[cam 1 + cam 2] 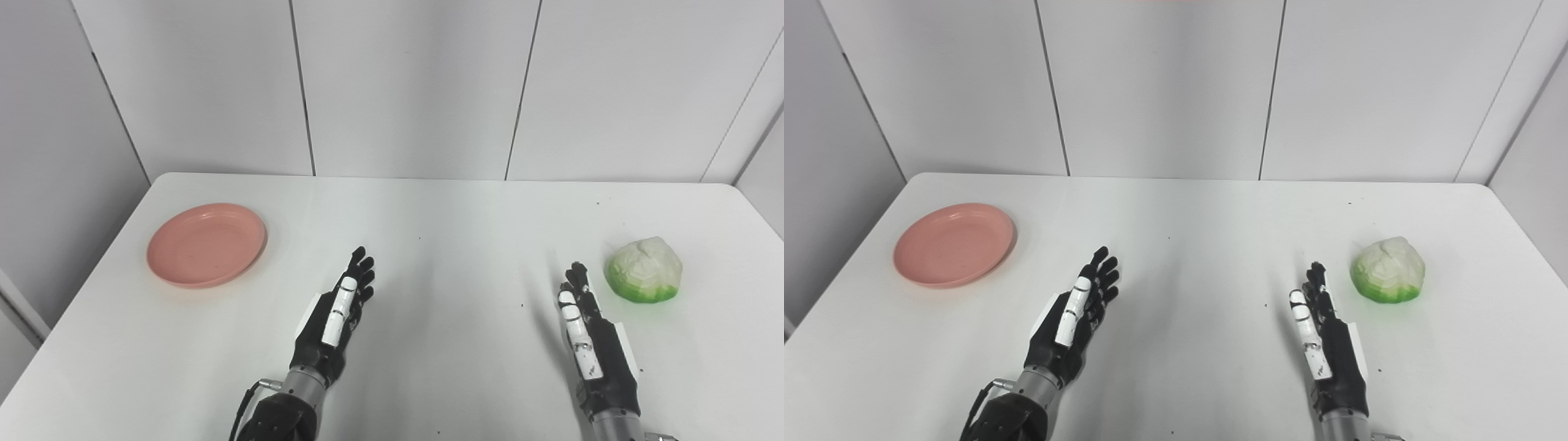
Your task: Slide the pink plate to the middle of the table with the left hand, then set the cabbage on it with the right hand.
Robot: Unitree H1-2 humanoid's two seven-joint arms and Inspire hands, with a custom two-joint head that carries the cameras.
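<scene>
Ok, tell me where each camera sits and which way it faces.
Left eye view: on the head, looking down at the table; both forearms, left hand and right hand show.
Right eye view: beside it, slightly to the right, same downward aim, same arms.
Shared: pink plate far left, cabbage right, both hands open.

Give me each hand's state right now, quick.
Left hand: open, fingers extended, holding nothing, apart from the round pink plate.
Right hand: open, holding nothing, beside the pale green cabbage without touching it.
</scene>
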